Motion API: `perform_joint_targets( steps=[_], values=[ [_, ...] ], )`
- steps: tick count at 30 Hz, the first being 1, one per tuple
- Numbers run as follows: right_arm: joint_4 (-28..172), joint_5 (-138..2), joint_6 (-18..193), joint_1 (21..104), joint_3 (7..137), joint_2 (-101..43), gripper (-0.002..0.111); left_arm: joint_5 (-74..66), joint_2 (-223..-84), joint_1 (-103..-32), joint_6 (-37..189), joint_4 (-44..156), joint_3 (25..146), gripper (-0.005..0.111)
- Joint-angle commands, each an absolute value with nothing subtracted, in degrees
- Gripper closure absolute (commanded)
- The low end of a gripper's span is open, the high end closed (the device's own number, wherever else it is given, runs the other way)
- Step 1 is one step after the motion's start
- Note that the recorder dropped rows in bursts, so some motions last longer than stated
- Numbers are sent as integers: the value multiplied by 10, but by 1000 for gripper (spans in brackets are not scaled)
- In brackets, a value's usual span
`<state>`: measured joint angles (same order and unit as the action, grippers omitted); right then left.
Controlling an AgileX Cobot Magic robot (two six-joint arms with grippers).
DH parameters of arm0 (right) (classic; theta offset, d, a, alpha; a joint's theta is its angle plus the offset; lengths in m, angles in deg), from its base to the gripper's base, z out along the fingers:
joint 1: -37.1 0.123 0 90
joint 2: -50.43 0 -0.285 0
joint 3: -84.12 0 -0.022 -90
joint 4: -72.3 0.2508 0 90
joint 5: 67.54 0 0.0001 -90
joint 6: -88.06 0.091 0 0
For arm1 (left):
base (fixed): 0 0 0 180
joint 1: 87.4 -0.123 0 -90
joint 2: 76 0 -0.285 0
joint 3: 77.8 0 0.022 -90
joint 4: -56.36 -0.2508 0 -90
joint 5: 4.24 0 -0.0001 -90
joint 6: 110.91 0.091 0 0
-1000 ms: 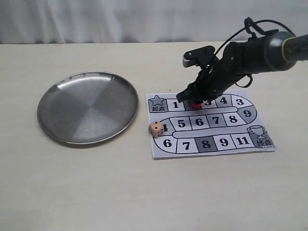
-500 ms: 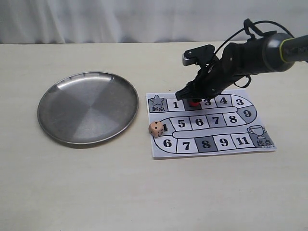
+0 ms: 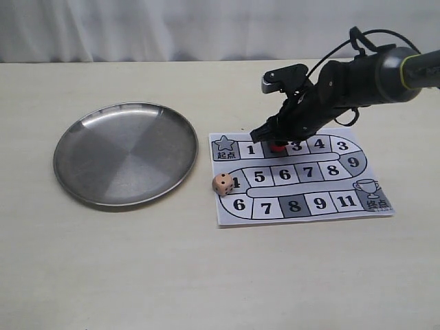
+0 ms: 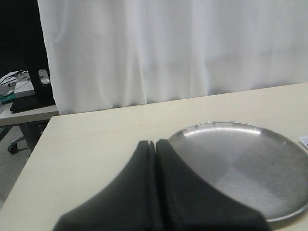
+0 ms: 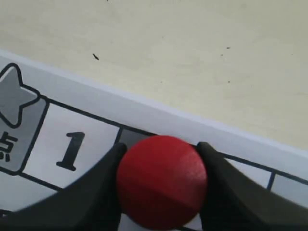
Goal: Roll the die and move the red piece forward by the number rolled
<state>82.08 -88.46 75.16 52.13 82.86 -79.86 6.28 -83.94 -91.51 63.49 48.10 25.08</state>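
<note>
One round, solid red piece (image 5: 161, 180) between right fingers (image 5: 98, 192) tight against its sides; left fingers (image 4: 139, 192) together, empty.

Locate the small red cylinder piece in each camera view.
Exterior view: small red cylinder piece on the printed paper board's top row, just right of square 1.
Left wrist view: not in it.
Right wrist view: fills the foreground, beside square 1.
Shared landmark: square 1.

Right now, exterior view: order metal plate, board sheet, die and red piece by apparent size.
Largest: board sheet and metal plate, about alike.
Then die.
red piece last, unsure: right gripper hides most of it.
</note>
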Motion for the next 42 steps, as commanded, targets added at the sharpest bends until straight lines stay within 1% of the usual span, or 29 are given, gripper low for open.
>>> perform_joint_targets(
  steps=[1, 3, 6, 8, 9, 11, 13, 15, 18, 20, 24, 30, 34, 42],
  values=[
    [821, -940, 749, 519, 817, -820, 87, 57, -838, -917, 634, 481, 250, 107],
    [821, -944, 749, 519, 817, -820, 71, 57, -838, -917, 634, 481, 250, 107],
    [821, -950, 753, 519, 822, -818, 50, 57, -838, -917, 634, 481, 250, 107],
    [821, -945, 753, 519, 822, -804, 42, 57, -838, -917, 634, 481, 250, 107],
    [819, -943, 753, 519, 826, -796, 39, 57, -838, -917, 634, 481, 250, 107],
    [813, -946, 752, 518, 837, -772, 39, 57, -838, -917, 634, 481, 250, 107],
    [803, -947, 752, 517, 850, -742, 44, 57, -838, -917, 634, 481, 250, 107],
    [801, -947, 752, 517, 863, -706, 56, 57, -838, -917, 634, 481, 250, 107],
    [804, -944, 752, 517, 875, -638, 87, 57, -838, -917, 634, 481, 250, 107],
    [804, -934, 752, 517, 875, -588, 104, 57, -838, -917, 634, 481, 250, 107],
    [804, -925, 746, 517, 857, -502, 104, 57, -838, -917, 634, 481, 250, 107],
    [804, -857, 748, 519, 744, -365, 104, 57, -838, -917, 634, 481, 250, 107],
    [823, -790, 748, 519, 630, -272, 104, 57, -838, -917, 634, 481, 250, 107],
    [863, -645, 755, 519, 360, -67, 104, 57, -838, -917, 634, 481, 250, 107]
  ],
)
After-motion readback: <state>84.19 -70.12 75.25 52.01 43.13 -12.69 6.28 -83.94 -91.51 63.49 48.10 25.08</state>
